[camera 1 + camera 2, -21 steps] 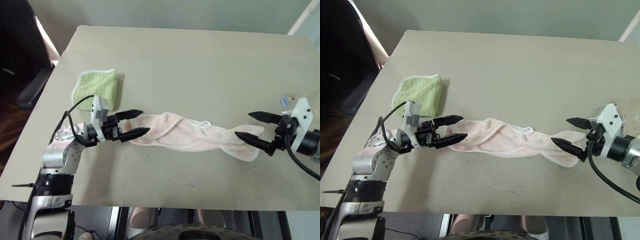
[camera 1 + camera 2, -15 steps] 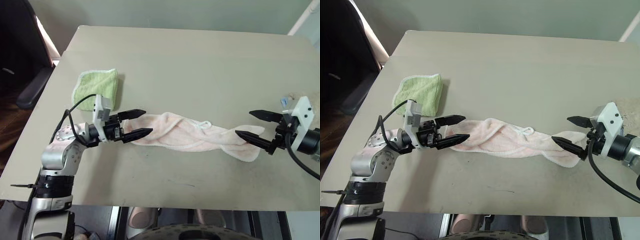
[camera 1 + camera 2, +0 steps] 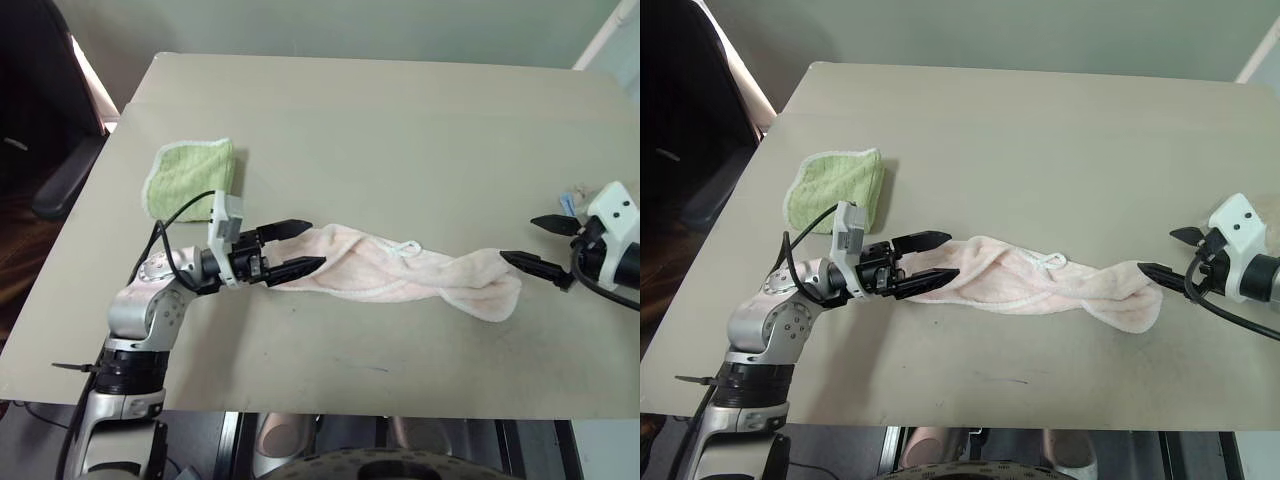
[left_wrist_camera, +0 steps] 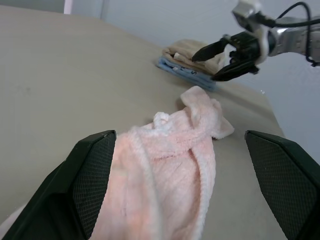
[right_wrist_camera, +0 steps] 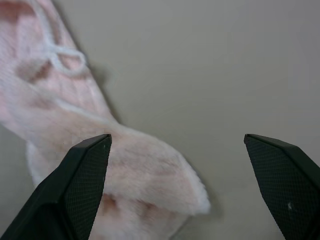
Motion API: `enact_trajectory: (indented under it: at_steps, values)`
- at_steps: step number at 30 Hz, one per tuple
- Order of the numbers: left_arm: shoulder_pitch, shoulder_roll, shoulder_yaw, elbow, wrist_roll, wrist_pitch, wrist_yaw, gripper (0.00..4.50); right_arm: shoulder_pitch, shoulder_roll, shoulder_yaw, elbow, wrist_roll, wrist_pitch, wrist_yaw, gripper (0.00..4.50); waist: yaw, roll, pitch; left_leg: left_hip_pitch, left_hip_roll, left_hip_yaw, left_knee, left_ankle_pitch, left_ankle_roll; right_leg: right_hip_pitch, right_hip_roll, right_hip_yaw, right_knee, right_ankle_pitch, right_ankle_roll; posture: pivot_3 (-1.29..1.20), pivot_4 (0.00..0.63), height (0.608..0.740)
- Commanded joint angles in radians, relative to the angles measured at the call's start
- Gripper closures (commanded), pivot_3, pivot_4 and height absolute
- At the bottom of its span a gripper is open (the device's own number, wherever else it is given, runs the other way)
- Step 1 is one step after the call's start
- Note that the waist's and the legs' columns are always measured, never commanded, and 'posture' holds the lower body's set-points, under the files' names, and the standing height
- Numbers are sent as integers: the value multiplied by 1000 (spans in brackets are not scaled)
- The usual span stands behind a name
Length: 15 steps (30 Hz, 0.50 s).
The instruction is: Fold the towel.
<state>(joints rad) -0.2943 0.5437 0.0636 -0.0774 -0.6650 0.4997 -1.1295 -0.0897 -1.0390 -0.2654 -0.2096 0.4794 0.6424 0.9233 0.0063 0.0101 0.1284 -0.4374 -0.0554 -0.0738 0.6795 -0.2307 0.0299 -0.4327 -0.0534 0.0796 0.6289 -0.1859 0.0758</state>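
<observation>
I see the towel (image 3: 400,275) lying twisted across the table (image 3: 400,130), unchanged, while my left gripper (image 3: 298,247) has slid further over its left end and my right gripper (image 3: 540,243) has backed off, both gaping empty.

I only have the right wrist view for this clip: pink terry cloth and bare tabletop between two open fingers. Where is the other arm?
Observer: The left gripper is at the far end of the towel, jaws open around that end.
Operator: Is the towel flat?
Observer: No, it lies twisted in a long rope across the table.
Operator: Anything else on the table?
Observer: A folded green cloth beyond the left gripper, and a beige and blue stack near the right gripper.
</observation>
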Motion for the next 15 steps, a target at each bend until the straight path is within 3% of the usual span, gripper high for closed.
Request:
enact_trajectory:
  at_steps: [1,6,15]
  values:
    - [-30,-4,2,14,13,-38,-13,47,-188,-16,130,152,-89,-35,42,0,-7,0,0,1,0,1,0,0,0,0,0,1,0,2,1,0,150,728]
    - [-28,-10,7,9,10,-38,-12,47,-386,-4,257,319,-114,21,155,0,-9,0,0,0,0,1,0,2,3,0,0,2,-1,7,5,0,150,728]
    - [16,-3,19,-25,3,-35,-8,47,-610,27,357,509,-90,171,358,0,-3,0,0,-1,0,1,0,3,2,-1,0,1,-1,3,0,0,150,728]
